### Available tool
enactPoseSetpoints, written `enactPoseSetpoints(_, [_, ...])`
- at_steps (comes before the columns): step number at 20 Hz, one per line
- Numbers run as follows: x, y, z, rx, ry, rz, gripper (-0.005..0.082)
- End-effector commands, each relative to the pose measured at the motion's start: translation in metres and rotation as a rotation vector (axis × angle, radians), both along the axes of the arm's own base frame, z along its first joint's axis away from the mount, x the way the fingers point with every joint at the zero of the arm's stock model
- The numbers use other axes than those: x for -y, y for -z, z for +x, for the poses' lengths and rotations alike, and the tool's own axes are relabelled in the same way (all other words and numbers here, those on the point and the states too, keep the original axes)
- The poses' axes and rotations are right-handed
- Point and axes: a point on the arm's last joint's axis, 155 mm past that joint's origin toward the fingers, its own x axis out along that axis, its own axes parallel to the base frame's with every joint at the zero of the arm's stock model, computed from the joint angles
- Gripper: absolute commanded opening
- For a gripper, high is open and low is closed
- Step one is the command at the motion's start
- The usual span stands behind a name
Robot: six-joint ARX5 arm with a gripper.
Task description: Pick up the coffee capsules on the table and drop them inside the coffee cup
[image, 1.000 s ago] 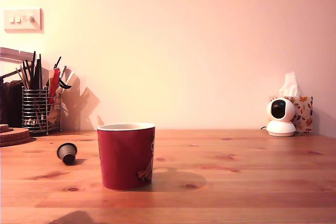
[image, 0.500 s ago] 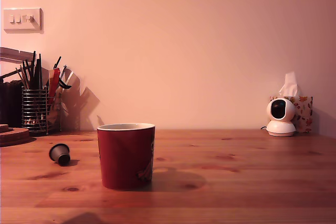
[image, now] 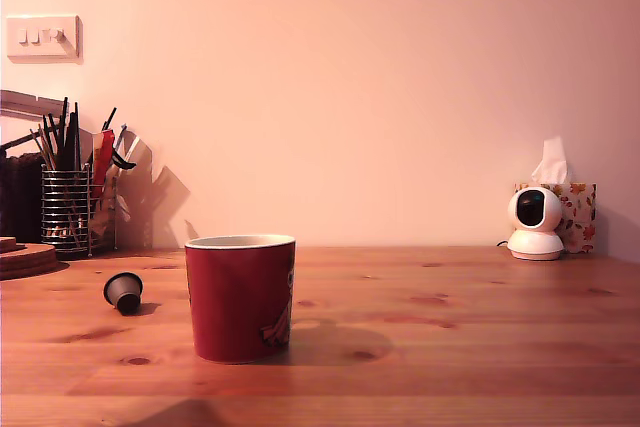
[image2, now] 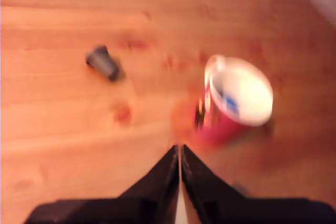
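mesh utensil holder [image: 68,209] sat far left of the exterior view | grey capsule [image: 124,292] lay on its side on the table [image: 470,347], lower left, near the red cup [image: 240,297] but clear of it | cup stood upright, left of centre | little white camera [image: 534,224] far right | gripper [image2: 180,149], wrist view only: tips were pinched together, holding nothing

Reddish, knotty tabletop [image: 450,347]; red cup [image: 240,297] upright near the front; dark capsule [image: 124,292] on its side to the exterior view's left of it; wire holder [image: 68,212], white camera [image: 535,222] at the back.
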Motion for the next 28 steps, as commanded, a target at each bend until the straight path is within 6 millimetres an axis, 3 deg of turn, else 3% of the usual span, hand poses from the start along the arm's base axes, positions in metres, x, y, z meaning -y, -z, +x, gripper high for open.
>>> enactPoseSetpoints(1, [-0.005, -0.001, 0.007, -0.002, -0.059, -0.035, -0.0019])
enactPoseSetpoints(5, [-0.005, -0.012, 0.020, 0.039, -0.087, -0.067, -0.0009])
enactPoseSetpoints(16, [-0.005, -0.004, 0.039, 0.000, -0.139, -0.110, -0.0008])
enactPoseSetpoints(17, [-0.006, -0.005, 0.041, 0.008, -0.146, -0.109, 0.0013])
enactPoseSetpoints(18, [-0.009, -0.006, 0.043, 0.013, -0.169, -0.111, 0.0088])
enactPoseSetpoints(20, [-0.012, -0.010, 0.046, 0.031, -0.192, -0.118, 0.0313])
enactPoseSetpoints(21, [-0.012, -0.012, 0.047, 0.039, -0.193, -0.120, 0.0370])
enactPoseSetpoints(28, [-0.010, -0.003, 0.062, 0.014, -0.213, -0.136, 0.0380])
